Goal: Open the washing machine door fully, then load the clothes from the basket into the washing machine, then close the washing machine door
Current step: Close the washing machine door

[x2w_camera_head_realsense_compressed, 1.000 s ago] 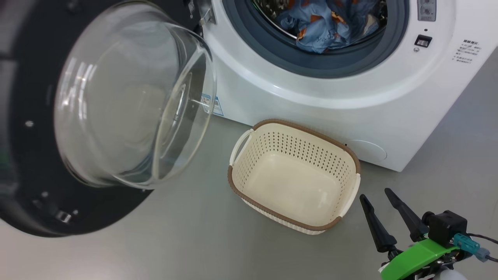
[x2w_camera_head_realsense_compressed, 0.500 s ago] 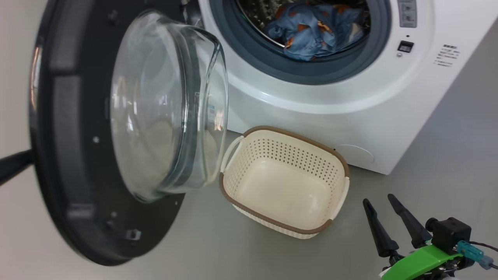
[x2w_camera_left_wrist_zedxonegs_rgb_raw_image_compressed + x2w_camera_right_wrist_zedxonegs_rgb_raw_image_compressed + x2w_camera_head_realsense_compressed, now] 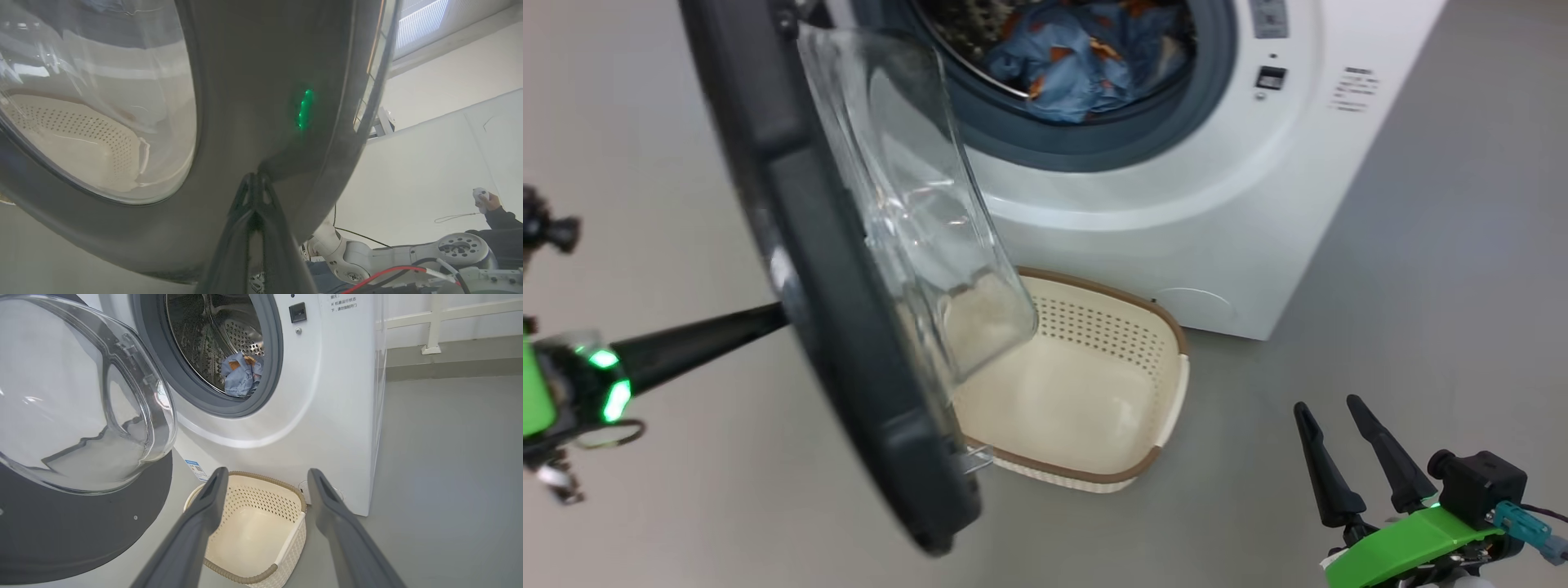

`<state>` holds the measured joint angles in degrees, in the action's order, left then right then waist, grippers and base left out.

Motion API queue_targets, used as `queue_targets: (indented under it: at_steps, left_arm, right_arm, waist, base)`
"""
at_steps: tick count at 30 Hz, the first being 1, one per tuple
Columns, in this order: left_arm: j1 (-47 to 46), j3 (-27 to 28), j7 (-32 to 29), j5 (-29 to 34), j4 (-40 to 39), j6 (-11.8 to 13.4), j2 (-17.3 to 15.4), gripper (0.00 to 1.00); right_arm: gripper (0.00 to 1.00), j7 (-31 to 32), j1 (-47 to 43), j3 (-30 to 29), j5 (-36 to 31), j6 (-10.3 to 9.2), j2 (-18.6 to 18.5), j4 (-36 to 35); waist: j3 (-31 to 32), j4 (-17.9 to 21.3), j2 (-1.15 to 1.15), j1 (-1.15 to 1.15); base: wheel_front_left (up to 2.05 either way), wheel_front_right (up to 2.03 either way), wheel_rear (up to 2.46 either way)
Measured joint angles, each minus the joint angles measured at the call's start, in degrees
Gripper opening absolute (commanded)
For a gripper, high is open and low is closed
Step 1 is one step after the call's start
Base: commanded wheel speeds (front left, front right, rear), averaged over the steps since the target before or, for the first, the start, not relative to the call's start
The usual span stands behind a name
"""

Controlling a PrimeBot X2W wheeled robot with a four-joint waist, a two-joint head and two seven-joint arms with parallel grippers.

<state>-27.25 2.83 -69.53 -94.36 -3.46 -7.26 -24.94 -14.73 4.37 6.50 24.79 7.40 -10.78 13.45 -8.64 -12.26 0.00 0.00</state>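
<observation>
The washing machine door (image 3: 841,327) is seen almost edge-on from the head camera, swung out partway from the washing machine (image 3: 1176,204), with its glass bowl (image 3: 915,204) bulging toward the machine's front. The left gripper (image 3: 768,317) is reached in from the left behind the door; its two dark fingers are pressed together with nothing between them, and in the left wrist view the joined tips (image 3: 254,179) are set against the outer face of the glossy black rim, where a green light is reflected. The clothes (image 3: 1062,65) – light blue fabric with orange-brown figures – are found heaped inside the steel drum (image 3: 229,330), behind the grey seal (image 3: 1094,147). The basket (image 3: 1111,327) is left empty on the grey floor (image 3: 1421,286), just in front of the machine's lower panel; its left part is covered in the head view by the glass bowl and the door's rim. The right gripper (image 3: 1326,403) is held low at the right, well apart from the door, over the floor to the right of the basket; its fingers are spread wide and nothing is grasped. In the right wrist view the basket (image 3: 253,535) is framed between those two fingers, and a blue label sticker (image 3: 197,469) is seen on the machine's front beneath the bowl.
</observation>
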Motion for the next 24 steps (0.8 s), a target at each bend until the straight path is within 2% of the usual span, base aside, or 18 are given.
queue_targets:
  at_steps: [6,11,24]
  left_arm:
    - [-4.30,-2.59,0.11,1.36,0.04,-0.05,4.15,0.00]
    - [-7.44,-3.94,1.99,4.12,0.94,-0.05,6.06,0.00]
    - [-16.18,-4.28,10.85,8.94,8.14,-0.05,6.51,0.00]
  right_arm:
    - [1.00,0.00,0.01,-0.48,-0.11,0.00,1.44,-0.68]
    - [1.00,0.00,0.14,-1.24,-0.20,0.00,2.40,-1.16]
    - [1.00,0.00,0.34,-1.79,-0.20,0.00,4.74,-1.86]
  waist:
    - [-0.85,3.96,0.00,0.00]
    - [-1.63,7.64,0.00,0.00]
    - [-4.02,17.25,0.00,0.00]
  base:
    - [0.00,0.00,0.00]
    - [0.00,0.00,0.00]
    - [0.00,0.00,0.00]
